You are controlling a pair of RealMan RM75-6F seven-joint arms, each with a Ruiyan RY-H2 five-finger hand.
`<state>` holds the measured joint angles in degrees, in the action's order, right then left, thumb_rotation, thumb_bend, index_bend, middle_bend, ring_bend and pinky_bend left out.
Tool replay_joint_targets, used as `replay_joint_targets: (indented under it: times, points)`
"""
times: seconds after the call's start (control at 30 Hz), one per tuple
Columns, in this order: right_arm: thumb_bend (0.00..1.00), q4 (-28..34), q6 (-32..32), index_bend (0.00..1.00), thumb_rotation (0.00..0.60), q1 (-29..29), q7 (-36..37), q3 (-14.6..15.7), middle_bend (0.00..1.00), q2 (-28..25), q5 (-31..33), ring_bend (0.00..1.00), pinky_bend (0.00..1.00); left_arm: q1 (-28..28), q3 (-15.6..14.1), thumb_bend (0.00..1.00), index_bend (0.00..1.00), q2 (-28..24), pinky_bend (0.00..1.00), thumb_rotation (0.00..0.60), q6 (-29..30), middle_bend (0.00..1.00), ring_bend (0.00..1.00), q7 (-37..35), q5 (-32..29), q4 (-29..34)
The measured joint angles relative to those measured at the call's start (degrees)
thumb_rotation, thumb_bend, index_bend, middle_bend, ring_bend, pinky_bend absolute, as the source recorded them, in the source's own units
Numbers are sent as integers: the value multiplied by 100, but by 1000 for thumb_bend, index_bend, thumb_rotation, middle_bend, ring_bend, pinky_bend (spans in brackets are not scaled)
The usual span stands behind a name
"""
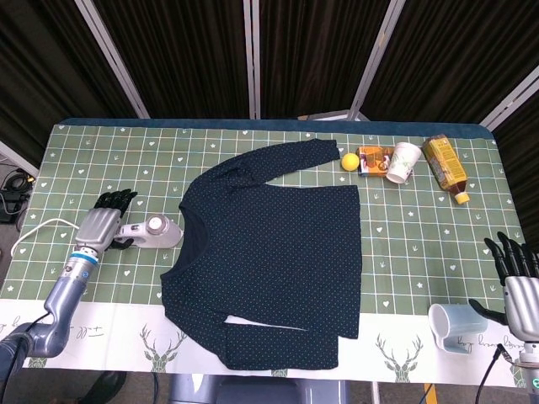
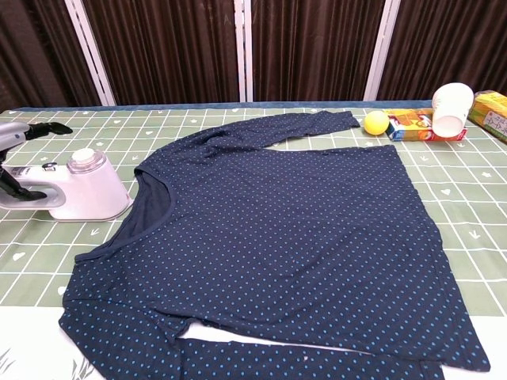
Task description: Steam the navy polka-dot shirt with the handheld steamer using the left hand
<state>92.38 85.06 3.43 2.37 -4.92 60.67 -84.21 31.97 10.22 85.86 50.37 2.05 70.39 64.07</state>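
Observation:
The navy polka-dot shirt (image 1: pixel 271 257) lies flat across the middle of the table, collar to the left, also filling the chest view (image 2: pixel 277 237). The white handheld steamer (image 1: pixel 154 231) stands upright just left of the collar (image 2: pixel 79 194). My left hand (image 1: pixel 103 223) hovers over the steamer's handle, its fingers (image 2: pixel 36 130) stretched out above and the thumb in front, not closed around it. My right hand (image 1: pixel 515 282) hangs with its fingers spread at the table's right front edge, holding nothing.
At the back right lie a yellow ball (image 1: pixel 349 161), an orange snack box (image 1: pixel 371 160), a white paper cup (image 1: pixel 403 162) and a drink carton (image 1: pixel 445 167). A pale blue mug (image 1: pixel 450 326) lies on its side beside my right hand. The steamer's white cord (image 1: pixel 38 231) loops off left.

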Motion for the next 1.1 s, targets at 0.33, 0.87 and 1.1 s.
replay_joint_targets:
  times: [0.33,0.87,1.1]
  points:
    - [0,-24,-77,0,600,32,-13,-16,0,20,66,0,0,108,5,298,557,374,590,600,135,452,447,-44,14,-498]
    - [0,7,-80,0,600,41,-98,13,0,45,28,0,0,135,-84,720,985,389,1000,600,175,849,814,205,3,-593]
    - [0,19,-77,0,600,40,-127,12,0,52,39,0,0,149,-142,734,985,168,1000,600,181,871,845,-247,264,-353]
